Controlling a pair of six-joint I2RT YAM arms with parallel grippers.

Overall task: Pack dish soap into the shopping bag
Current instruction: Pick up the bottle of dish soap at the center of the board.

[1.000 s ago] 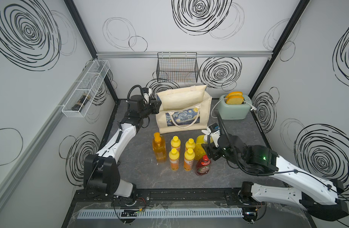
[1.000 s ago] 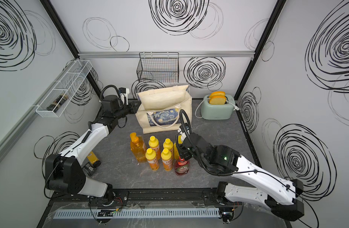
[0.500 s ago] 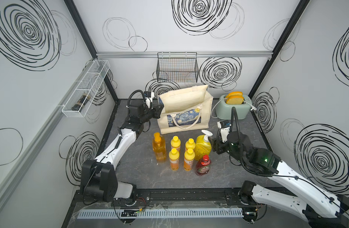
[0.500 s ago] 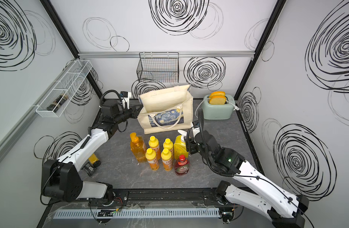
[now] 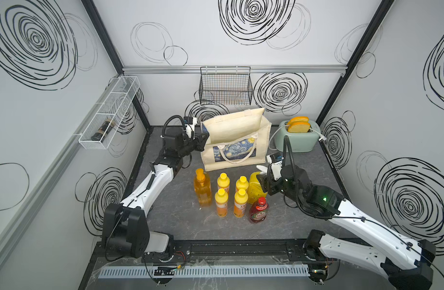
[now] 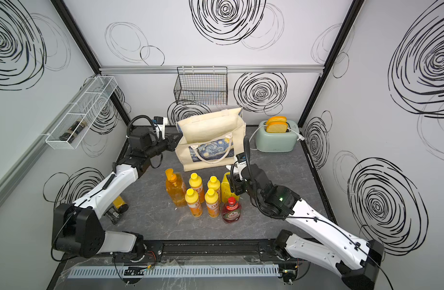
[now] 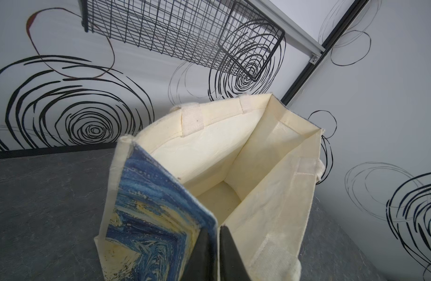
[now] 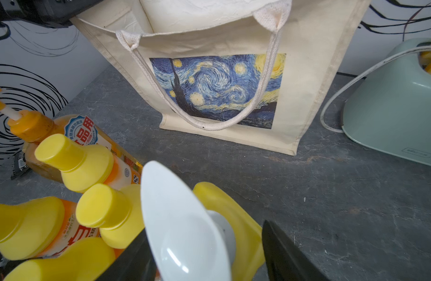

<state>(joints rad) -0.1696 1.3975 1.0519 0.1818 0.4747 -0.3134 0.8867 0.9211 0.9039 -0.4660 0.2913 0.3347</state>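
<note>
Right pincer (image 8: 202, 228): jaws wide, astride the upright yellow plastic soap bottle with the white pump (image 8: 243, 233), one finger each side. Can't tell if the pads touch it. The bottle stands on the grey tabletop (image 8: 331, 194), long axis vertical, with small yellow-capped bottles (image 8: 97, 211) just beside it. Straight ahead past it is the boxy cream canvas bag with the Starry Night print (image 8: 319, 73), mouth up, nothing inside that I can see. Left pincer (image 7: 214, 231) is pinched on the bag's side rim, holding it open. My right arm is nearer, so I'd lift up, then forward.
</note>
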